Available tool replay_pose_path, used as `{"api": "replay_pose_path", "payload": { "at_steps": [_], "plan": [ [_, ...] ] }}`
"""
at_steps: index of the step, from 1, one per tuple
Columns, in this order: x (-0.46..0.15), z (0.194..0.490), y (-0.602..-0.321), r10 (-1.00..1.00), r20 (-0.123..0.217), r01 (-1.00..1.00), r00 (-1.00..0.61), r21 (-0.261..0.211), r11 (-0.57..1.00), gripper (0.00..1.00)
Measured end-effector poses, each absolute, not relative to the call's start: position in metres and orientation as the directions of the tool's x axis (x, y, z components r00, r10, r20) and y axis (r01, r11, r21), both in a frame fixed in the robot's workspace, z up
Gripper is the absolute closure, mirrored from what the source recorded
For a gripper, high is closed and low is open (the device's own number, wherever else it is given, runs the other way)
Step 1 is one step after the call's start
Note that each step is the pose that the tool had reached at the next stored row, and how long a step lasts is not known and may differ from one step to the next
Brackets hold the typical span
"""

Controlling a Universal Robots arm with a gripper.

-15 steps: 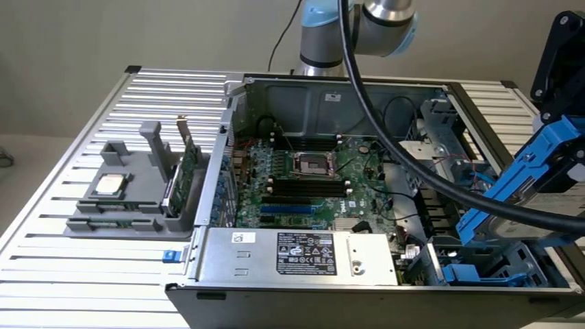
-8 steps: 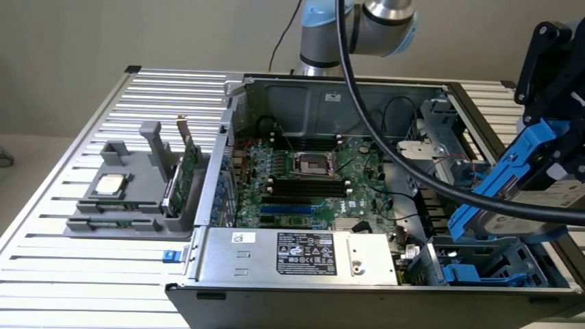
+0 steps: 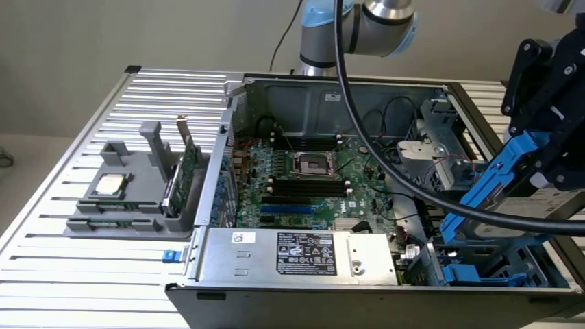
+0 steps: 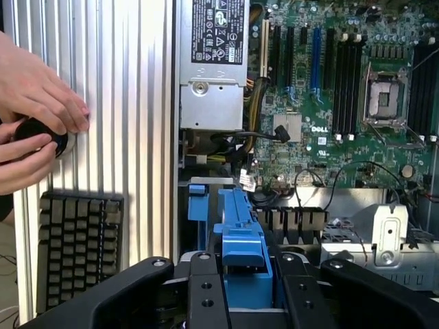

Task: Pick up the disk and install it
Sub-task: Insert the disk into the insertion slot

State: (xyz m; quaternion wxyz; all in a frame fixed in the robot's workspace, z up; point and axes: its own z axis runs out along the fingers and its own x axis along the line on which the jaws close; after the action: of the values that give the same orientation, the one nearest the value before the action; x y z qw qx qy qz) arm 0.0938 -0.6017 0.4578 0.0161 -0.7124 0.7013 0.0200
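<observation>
We hold the flat silver-grey metal disk (image 3: 546,201), blue plastic carrier and all, over the grey computer case (image 3: 366,301), black claw (image 4: 250,284) half-closed on its rails. Stiff, weighty, shock-sensitive, we judge: grip the frame.

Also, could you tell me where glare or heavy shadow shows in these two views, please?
Exterior view: soft, even light; the slatted table gleams, and the end effector gripping the disk reads near-black. Wrist view: the table is washed pale beside a person's hands, and the motherboard shows clearly near the processor socket.
</observation>
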Motion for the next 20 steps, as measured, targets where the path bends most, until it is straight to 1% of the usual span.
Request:
{"api": "replay_pose_path", "payload": {
  "at_steps": [11,20],
  "plan": [
    [0.099,0.445,-0.602,-0.999,-0.051,-1.0,0.015,0.017,-0.015,0.67],
    [0.105,0.442,-0.606,-0.999,-0.051,-0.999,0.013,0.039,-0.015,0.67]
  ]
}}
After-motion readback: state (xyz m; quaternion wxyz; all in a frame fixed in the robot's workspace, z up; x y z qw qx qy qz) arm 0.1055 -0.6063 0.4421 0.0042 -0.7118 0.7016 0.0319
